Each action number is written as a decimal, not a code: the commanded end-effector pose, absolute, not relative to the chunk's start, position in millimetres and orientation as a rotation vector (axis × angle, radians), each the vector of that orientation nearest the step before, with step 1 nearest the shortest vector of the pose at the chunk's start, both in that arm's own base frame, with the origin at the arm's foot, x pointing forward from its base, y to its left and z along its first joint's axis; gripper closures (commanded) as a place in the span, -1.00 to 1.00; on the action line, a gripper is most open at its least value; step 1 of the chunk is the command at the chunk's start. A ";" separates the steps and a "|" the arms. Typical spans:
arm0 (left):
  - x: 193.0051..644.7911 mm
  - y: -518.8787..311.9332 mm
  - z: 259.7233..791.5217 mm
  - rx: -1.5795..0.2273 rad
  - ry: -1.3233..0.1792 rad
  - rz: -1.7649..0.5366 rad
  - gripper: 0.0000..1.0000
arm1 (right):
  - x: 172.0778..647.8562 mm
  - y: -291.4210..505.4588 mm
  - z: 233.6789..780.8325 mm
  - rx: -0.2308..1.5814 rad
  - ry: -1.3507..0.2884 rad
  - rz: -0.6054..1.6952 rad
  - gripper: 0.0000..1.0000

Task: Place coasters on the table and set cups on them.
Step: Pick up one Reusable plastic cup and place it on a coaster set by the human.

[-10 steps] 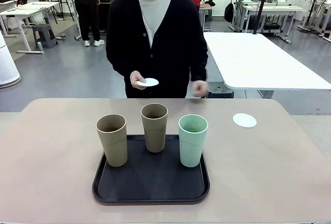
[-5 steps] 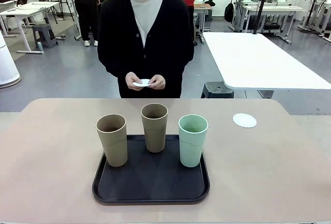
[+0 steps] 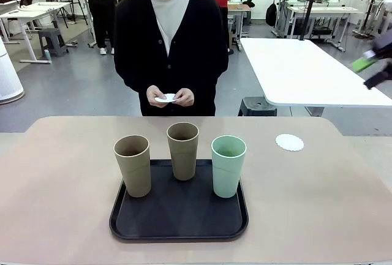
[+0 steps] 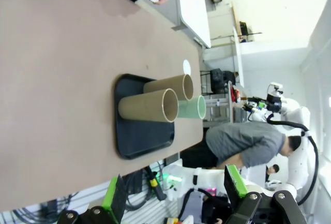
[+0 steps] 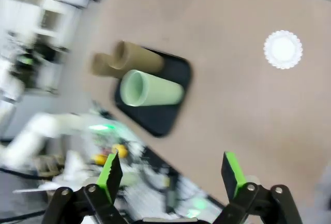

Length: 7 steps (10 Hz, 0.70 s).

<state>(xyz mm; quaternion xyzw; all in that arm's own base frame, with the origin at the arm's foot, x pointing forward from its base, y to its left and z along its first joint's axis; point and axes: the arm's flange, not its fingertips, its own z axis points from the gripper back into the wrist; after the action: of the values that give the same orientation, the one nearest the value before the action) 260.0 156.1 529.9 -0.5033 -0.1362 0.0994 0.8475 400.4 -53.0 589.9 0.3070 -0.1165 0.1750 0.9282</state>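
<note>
One coaster (image 3: 290, 142) lies flat on the surface (image 3: 318, 204), well ahead of the right claw (image 5: 170, 169) and off to one side of its fingers. It has not shifted over the last second. A second coaster (image 3: 166, 98) is off the surface, pinched between the person's hands (image 3: 158, 95), far beyond both claws. A second ago one hand alone carried it. The other hand has since joined it, which we read as readying it to be laid down. The three cups (image 3: 183, 150) stand unmoved on the black tray (image 3: 177, 228), straight ahead of the left claw (image 4: 175, 190), and none is on a coaster yet. The fresh change is ours: the right claw has swung into the front view, a blur at its right edge. Both claws have their fingers spread apart and hold nothing. We judge the task barely begun, with one coaster placed and no cup set.
</note>
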 end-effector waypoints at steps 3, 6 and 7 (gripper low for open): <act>259.0 158.5 531.5 -1.074 -0.294 0.202 -1.00 | 379.1 36.2 505.4 0.256 -0.288 0.843 -1.00; 259.0 158.5 531.5 -1.074 -0.294 0.202 -1.00 | 326.1 56.2 471.3 0.469 -0.244 1.077 -1.00; 259.0 158.5 531.5 -1.074 -0.294 0.202 -1.00 | 310.4 51.7 470.0 0.565 -0.252 1.126 -1.00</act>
<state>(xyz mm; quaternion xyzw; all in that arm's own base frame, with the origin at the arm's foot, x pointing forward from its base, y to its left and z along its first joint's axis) 260.2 156.4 529.7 -0.5033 -0.1360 0.0999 0.8474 325.4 69.0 459.8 0.2082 -0.1147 0.5137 0.8244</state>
